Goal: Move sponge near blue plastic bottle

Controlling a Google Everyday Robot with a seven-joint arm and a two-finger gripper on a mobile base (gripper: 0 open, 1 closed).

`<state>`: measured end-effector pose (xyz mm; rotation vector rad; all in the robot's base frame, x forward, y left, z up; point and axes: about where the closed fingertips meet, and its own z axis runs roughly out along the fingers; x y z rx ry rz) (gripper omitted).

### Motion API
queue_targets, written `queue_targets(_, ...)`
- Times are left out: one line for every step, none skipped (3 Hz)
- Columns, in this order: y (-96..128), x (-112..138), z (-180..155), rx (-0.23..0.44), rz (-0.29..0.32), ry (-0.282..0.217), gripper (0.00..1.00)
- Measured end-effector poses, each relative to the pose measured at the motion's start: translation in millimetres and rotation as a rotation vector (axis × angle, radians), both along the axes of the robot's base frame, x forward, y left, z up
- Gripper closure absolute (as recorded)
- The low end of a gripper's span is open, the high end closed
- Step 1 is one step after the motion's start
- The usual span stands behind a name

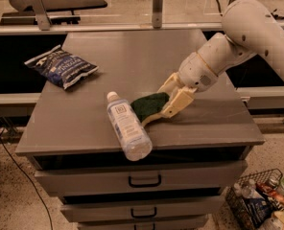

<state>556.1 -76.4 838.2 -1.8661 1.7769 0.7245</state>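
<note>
The gripper (156,105) hangs low over a grey cabinet top (132,51). Below the fingers (178,104) the cabinet's drawers (108,182) stack down, each with a black handle (144,181). Beyond the fingers a pale rail (108,28) with upright posts (157,6) crosses the back. Speckled floor (17,210) lies down to their left, crossed by a black cable (18,172); a wire basket (238,206) stands down to their right.

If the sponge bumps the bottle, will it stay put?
Probably not: the blue plastic bottle lies on its side, so a nudge would likely roll it. It looks clear, perhaps empty and light. Its base nears the cabinet's front edge. The gripper is releasing the sponge beside it.
</note>
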Motion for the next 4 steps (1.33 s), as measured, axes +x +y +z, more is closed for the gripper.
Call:
queue_targets(-1.1, -0.7, -0.4, -0.015, 0.016, -0.002, 0.14)
queue_targets(-5.6, 0.6, 0.7, -0.028, 0.017, -0.010, 0.00)
queue_targets(-29.3, 9.0, 14.5, -0.048, -0.023, -0.043, 0.00)
queue_targets(-81.9, 21.4, 39.8, -0.036, -0.146, -0.081, 0.00)
